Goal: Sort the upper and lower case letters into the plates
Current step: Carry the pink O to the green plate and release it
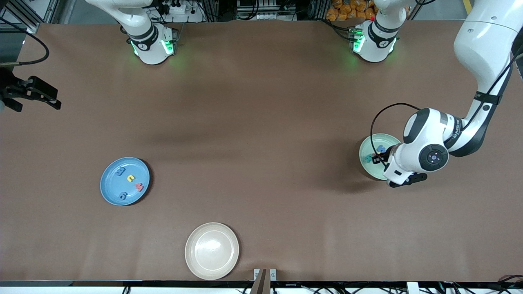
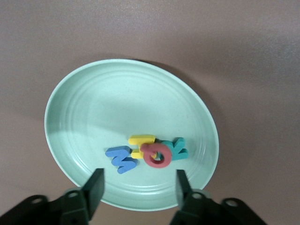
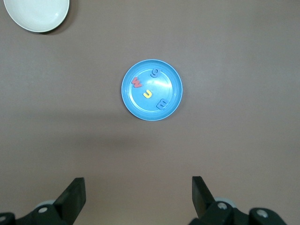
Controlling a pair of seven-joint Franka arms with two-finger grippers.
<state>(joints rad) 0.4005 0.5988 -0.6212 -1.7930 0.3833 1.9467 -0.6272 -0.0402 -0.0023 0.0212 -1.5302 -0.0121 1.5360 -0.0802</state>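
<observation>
The mint green plate (image 2: 112, 101) (image 1: 366, 149) lies toward the left arm's end of the table. In it lie a blue letter (image 2: 121, 158), a yellow one (image 2: 140, 142), a red ring-shaped one (image 2: 157, 156) leaning on the yellow, and a teal one (image 2: 176, 148). My left gripper (image 2: 139, 181) (image 1: 381, 160) hangs just over this plate, open, with nothing between its fingers. The blue plate (image 1: 107, 184) (image 3: 169, 83) lies toward the right arm's end and holds a red letter (image 1: 139, 187), a yellow letter (image 1: 130, 178) and two blue ones. My right gripper (image 3: 138, 188) (image 1: 34, 100) waits open, high over bare table.
A beige cream plate (image 1: 211, 250) (image 3: 37, 14) with nothing in it sits near the table's front edge, nearer to the front camera than both other plates. Brown table surface stretches between the plates.
</observation>
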